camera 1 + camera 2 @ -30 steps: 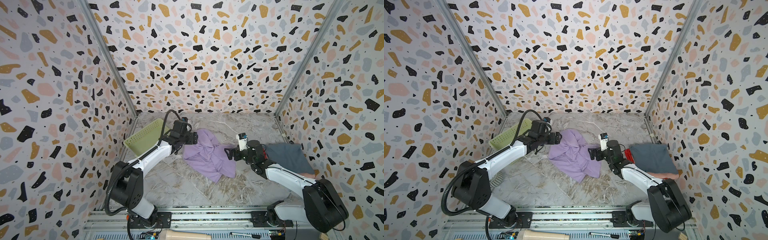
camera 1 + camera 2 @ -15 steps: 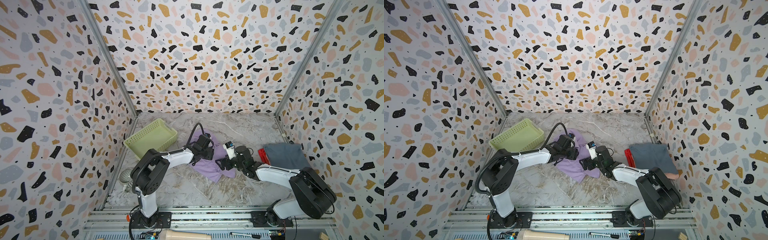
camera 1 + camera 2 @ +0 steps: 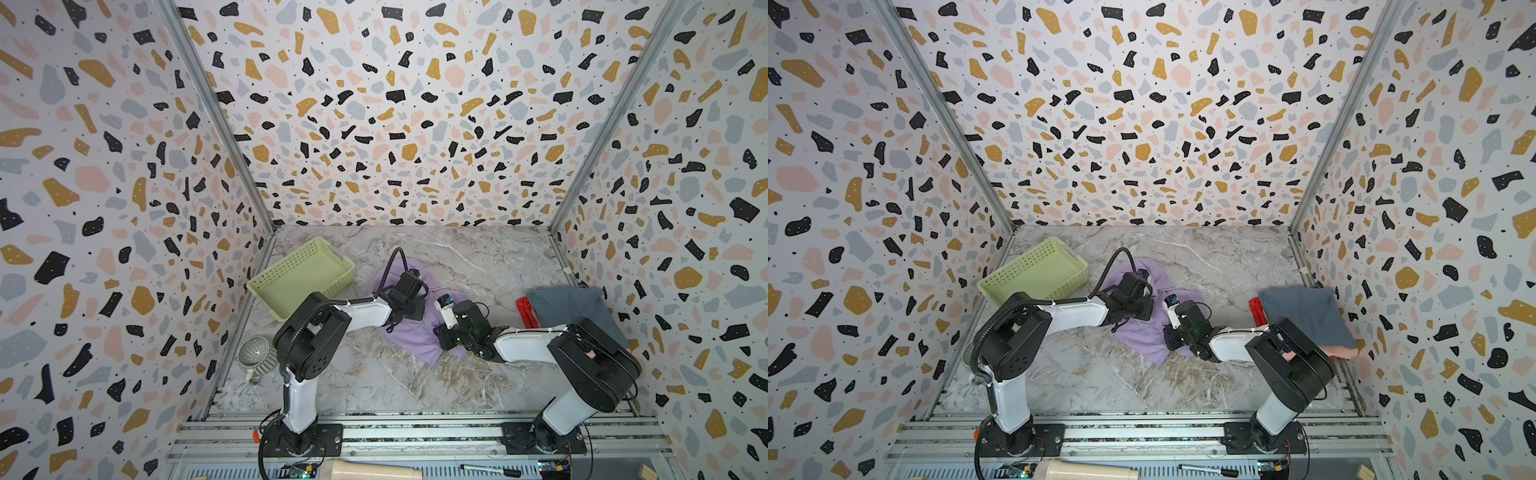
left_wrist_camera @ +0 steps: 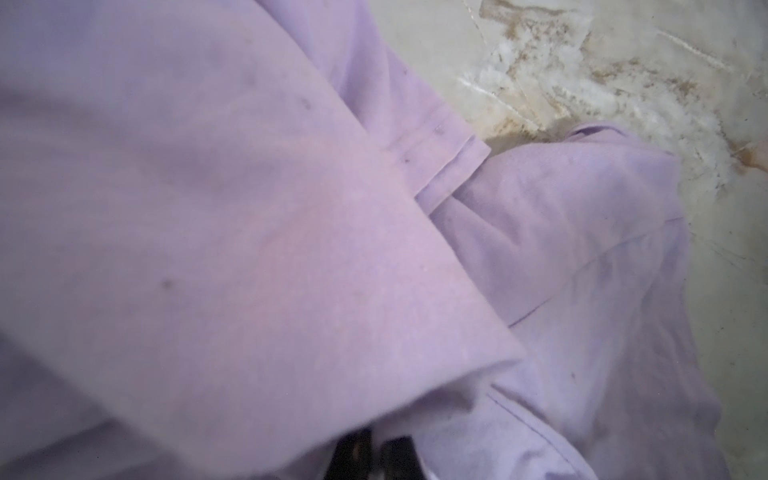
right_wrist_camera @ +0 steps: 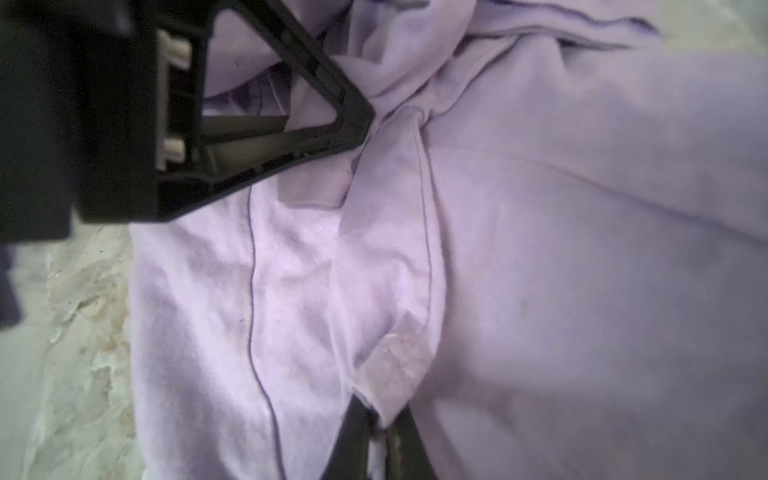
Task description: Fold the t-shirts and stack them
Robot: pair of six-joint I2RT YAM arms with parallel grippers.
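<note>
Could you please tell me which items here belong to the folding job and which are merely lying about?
Job: lavender t-shirt, slate blue-grey t-shirt, red t-shirt, salmon pink t-shirt.
Lying about: green lattice basket, ribbed mug, marker.

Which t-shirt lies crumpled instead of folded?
The lavender t-shirt, rumpled in the middle. The blue-grey t-shirt lies folded flat at the right, atop the red t-shirt and pink t-shirt.

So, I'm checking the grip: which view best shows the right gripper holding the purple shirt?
The right wrist view: the right gripper is shut on a fold of the purple shirt. In both top views its own wrist hides the fingertips. The left wrist view misses it.
</note>
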